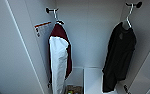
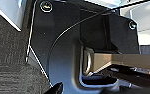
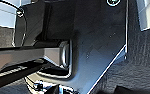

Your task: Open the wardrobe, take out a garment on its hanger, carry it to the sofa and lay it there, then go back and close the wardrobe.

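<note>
The wardrobe (image 1: 91, 37) stands open right in front of me, and I look into its white inside. The garment (image 1: 119, 57), a black shirt, hangs at the right on a pale hanger (image 1: 128, 17). The hanger's hook sits over a dark peg (image 1: 134, 4) on the right wall. The shirt hangs straight down with nothing touching it. In both wrist views the arms' dark plates hang low over dark carpet (image 2: 6, 62) (image 3: 143, 62).
A maroon jacket with white sleeves (image 1: 59, 57) hangs from a peg at the left. A label (image 1: 42, 28) is stuck on the left inner wall. A white shelf block (image 1: 92, 80) sits low inside, with small items (image 1: 73, 89) on the wardrobe floor beside it.
</note>
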